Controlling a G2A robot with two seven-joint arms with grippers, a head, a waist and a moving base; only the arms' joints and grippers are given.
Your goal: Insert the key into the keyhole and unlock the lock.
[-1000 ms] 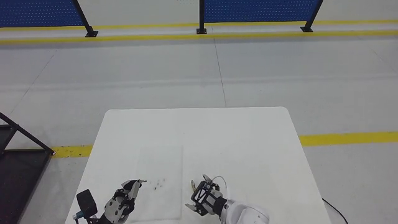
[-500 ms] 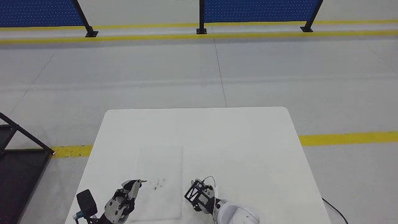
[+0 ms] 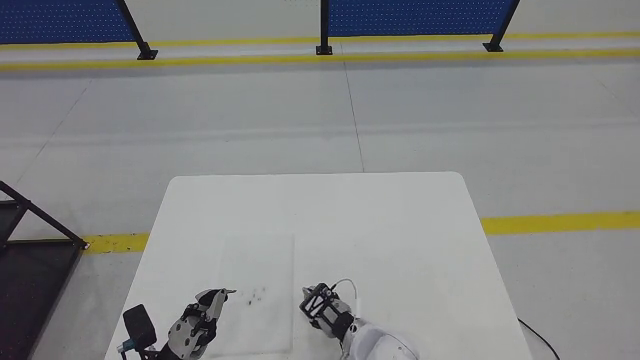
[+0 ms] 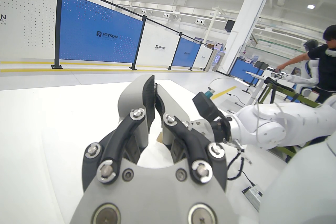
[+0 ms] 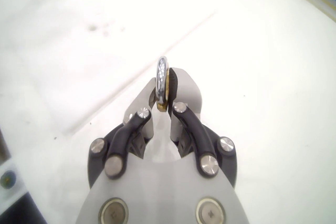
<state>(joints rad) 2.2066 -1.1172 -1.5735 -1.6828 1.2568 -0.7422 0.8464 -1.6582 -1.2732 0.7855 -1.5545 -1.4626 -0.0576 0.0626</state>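
My right gripper (image 5: 165, 78) is shut on a small padlock (image 5: 162, 80), held edge-on with its chrome shackle outward and its brass body between the pads. In the top view this gripper (image 3: 318, 305) hangs over the white table (image 3: 320, 210) near the front edge. My left gripper (image 3: 222, 295) sits a short way to its left, shut, with a thin sliver that looks like the key (image 3: 229, 292) sticking out of its tips. In the left wrist view its pads (image 4: 149, 93) are pressed together and the key is hidden. The keyhole cannot be seen.
A thin pale mat (image 3: 250, 260) covers the table's front left, with dark specks (image 3: 255, 293) between the grippers. A black frame (image 3: 30, 220) stands off the table's left side. The table's far half is bare.
My right gripper has turned at the wrist and shifted slightly left and away and closed on the padlock. The left gripper has stayed put.
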